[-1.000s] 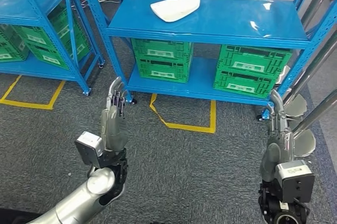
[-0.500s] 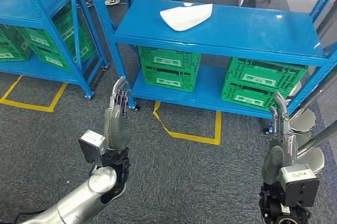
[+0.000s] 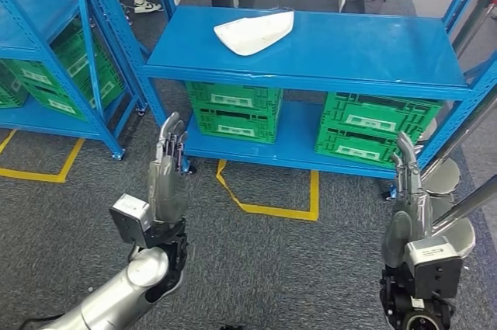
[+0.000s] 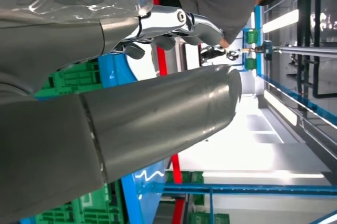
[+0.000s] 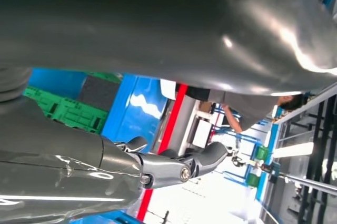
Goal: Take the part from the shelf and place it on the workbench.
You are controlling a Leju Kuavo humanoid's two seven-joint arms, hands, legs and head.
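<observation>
Nearest, the left hand [image 3: 167, 178] and the right hand [image 3: 408, 198] were raised over the grey carpet [image 3: 264, 260], each empty with fingers extended upward and nothing grasped. Further off, green crates [image 3: 234, 109] were seen on the lower level of the blue shelf [image 3: 352, 58]. The white part [image 3: 253, 32] was located on the upper level, well apart from both hands.

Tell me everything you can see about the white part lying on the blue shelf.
The white part is a flat, smooth, shell-like piece, seemingly plastic, wide and rounded at one end and narrowing toward the other. It lies flat on the top board of the blue shelf, near the back and left of the middle. Nothing else touches it; both hands are far below it.
</observation>
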